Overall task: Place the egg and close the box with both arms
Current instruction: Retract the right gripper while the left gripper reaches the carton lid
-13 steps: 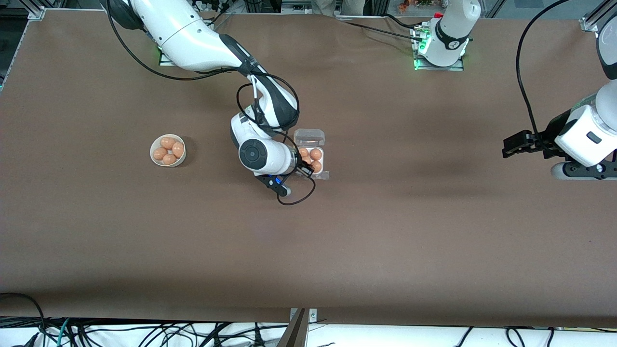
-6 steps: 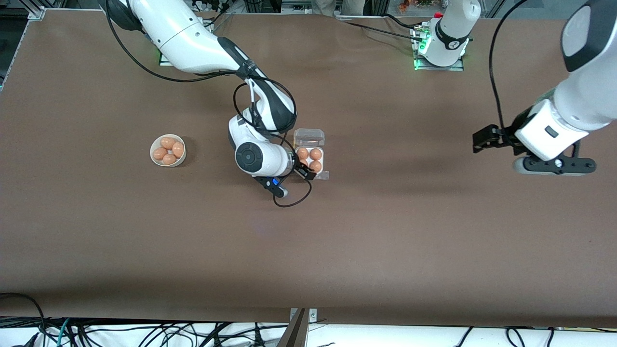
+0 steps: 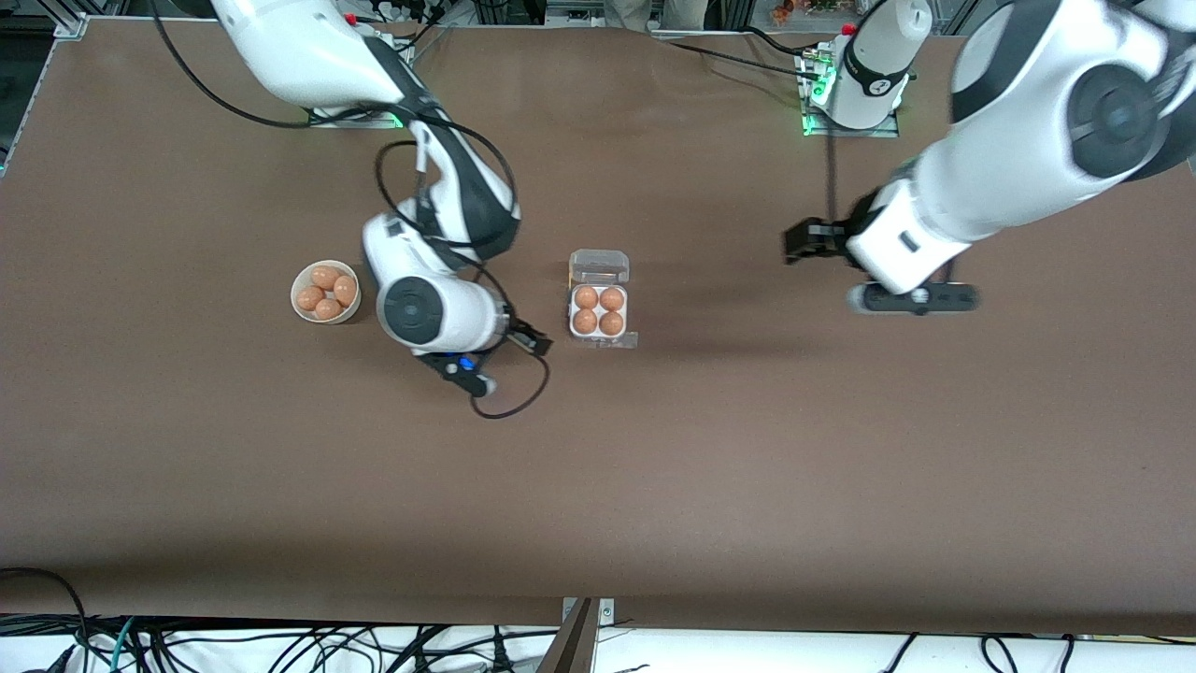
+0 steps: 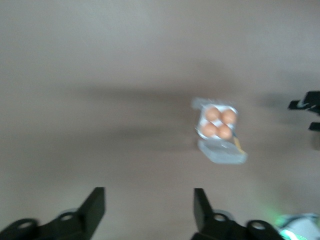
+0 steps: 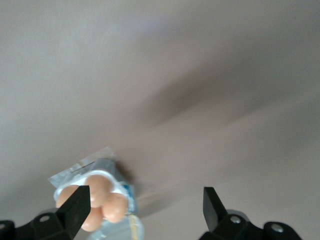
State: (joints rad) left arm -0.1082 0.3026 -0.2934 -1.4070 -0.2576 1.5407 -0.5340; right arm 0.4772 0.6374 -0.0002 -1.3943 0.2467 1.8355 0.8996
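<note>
Egg carton mid-frame on worktop, four eggs seated; lid still open | right tool spread, empty, beside carton | left tool spread, empty, over bare worktop | remaining: closing lid

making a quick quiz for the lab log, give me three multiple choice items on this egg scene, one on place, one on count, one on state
1. Where is the bowl?
A. toward the right arm's end of the table from the box
B. toward the left arm's end from the box
C. on the box

2. How many eggs lie in the box?
A. two
B. three
C. four

3. How is the box's lid?
A. shut over the eggs
C. missing
B. open, lying flat

Key: 1 A, the bowl sits beside the right arm's wrist; 2 C, every cell holds an egg; 3 B, the clear lid lies flat on the table. The right gripper is open beside the box; the left gripper is open over bare table.
</note>
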